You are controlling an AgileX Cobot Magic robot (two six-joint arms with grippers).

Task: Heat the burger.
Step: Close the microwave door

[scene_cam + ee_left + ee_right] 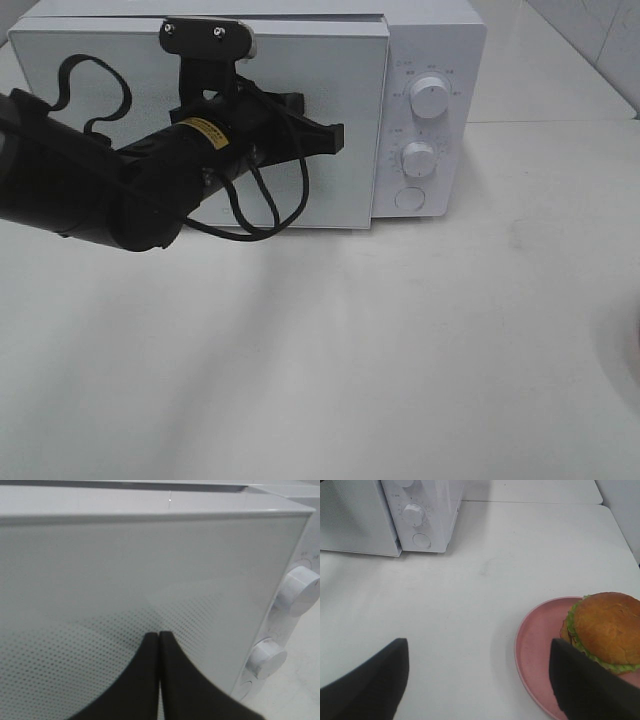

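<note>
The right gripper (477, 680) hangs with jaws wide apart and empty over the table, the burger (602, 630) on its pink plate (535, 650) just beside one finger. The left gripper (159, 637), closed on nothing, faces the microwave (430, 60) door. The burger looks soft and stacked, likely to topple; I'd grip the plate's rim.

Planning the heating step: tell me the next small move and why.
Probably open the microwave door: it looks almost shut, the shut left hand sits right at its front, and the burger waits on the pink plate beside one of the open right hand's fingers.
</note>
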